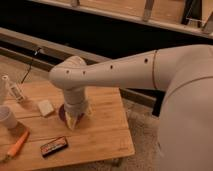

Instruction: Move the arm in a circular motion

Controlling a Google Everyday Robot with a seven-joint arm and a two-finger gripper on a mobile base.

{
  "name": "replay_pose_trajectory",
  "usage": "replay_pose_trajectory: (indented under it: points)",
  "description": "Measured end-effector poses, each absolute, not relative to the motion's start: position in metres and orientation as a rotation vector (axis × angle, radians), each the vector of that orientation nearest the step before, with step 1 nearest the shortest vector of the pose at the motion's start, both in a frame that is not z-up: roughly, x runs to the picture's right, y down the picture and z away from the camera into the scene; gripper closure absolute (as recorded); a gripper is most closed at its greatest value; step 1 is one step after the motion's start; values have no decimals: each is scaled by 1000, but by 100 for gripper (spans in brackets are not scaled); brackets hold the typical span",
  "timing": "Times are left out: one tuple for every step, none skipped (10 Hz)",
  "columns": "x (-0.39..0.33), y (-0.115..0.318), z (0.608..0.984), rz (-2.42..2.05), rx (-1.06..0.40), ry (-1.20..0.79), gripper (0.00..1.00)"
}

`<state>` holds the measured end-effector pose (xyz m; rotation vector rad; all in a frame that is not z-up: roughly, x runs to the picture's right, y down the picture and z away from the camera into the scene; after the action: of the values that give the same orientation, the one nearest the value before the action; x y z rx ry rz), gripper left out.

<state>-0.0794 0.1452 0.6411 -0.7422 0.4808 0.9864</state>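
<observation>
Cream-white arm enters from the right, very large in the foreground. It narrows along a tubular segment dotted with small dark screw holes to a rounded joint over the middle of the wooden tabletop. From that joint a shorter cylindrical piece drops straight down.

The tool hangs at the lower end, pale yellowish, well above the tabletop's centre-left. Its tip is seen against a dark maroon bowl, most of which is hidden behind it; contact cannot be judged. The tool is partly open, and nothing is seen held in it.

Other items on the tabletop:
- Pale rectangular block, just left of the bowl.
- White cup, at the left edge.
- Carrot, near the front-left corner, lying at a slant.
- Dark snack packet with light lettering, in front of the tool, apart from it.
- Small bottle-like object, at the back left, tilted.

A thin dark cable runs behind the tabletop toward a long rail on the floor.
</observation>
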Motion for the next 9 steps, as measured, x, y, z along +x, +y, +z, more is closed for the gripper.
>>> replay_pose_trajectory:
  points:
    - [-65,142,646,1033,-713,502,35]
    - [-31,133,659,1130,-643,544,35]
    - [-5,124,668,1199,-591,574,35]
    - [15,116,675,1248,-554,594,35]
    - [37,97,689,1320,-513,604,35]
    - [41,84,698,1354,-500,590,35]
    - [45,65,711,1392,-481,572,35]
    - [44,36,729,1426,-453,547,35]
    - [41,20,740,1433,-439,536,35]
